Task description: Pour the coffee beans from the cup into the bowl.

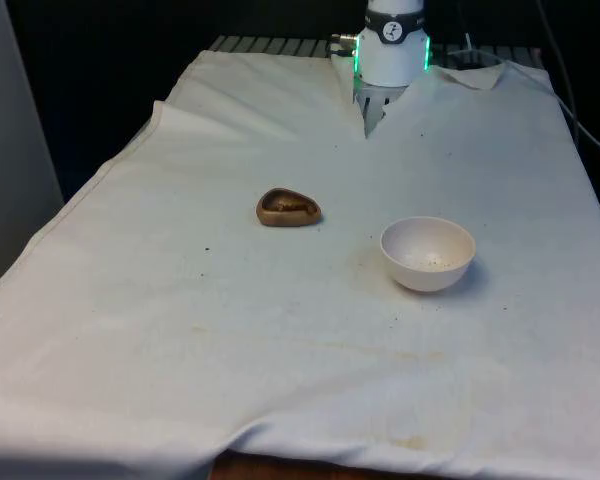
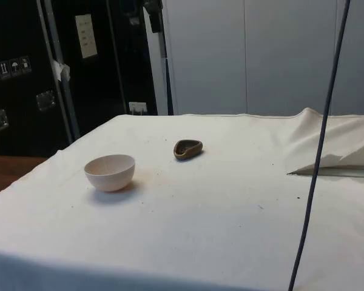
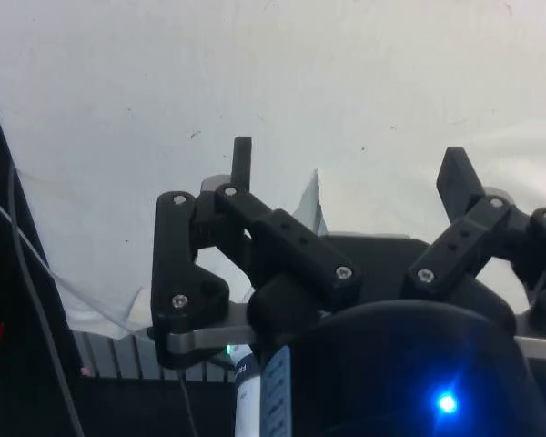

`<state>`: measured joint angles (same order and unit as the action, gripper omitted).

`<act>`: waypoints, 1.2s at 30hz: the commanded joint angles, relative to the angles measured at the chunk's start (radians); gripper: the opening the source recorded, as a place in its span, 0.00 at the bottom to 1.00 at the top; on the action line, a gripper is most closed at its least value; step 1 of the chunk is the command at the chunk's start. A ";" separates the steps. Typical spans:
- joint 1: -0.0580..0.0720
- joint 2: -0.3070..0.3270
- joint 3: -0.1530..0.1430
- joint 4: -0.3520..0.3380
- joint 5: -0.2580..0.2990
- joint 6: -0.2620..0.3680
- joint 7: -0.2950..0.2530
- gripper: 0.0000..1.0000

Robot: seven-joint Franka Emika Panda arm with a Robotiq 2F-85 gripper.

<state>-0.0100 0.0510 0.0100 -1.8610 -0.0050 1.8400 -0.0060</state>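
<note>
I'm seeing the gripper [image 3: 350,168] hanging over the white cloth [image 1: 280,330], its fingers [image 3: 242,159] standing wide apart and gripping nothing. The cup [image 1: 288,207], a small brown one, is sitting near the table's middle; something dark is lying inside, probably the coffee beans, though I'm not making them out clearly. The bowl [image 1: 428,253], white, is standing upright well apart from it, toward the front view's right.

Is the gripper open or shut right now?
Open: in the wrist view the gripper's fingers stand wide apart, nothing between them.
</note>
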 commanded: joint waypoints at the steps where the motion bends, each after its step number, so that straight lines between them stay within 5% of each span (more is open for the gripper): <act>1: 0.000 -0.006 -0.001 -0.011 -0.001 0.008 0.001 1.00; 9: 0.000 -0.022 -0.003 -0.060 0.000 0.037 0.000 1.00; 16: -0.001 -0.095 -0.007 -0.208 -0.009 0.167 0.001 1.00; 36: -0.003 -0.113 -0.029 -0.395 -0.011 0.370 0.000 1.00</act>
<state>-0.0130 -0.0620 -0.0190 -2.2560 -0.0160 2.2100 -0.0060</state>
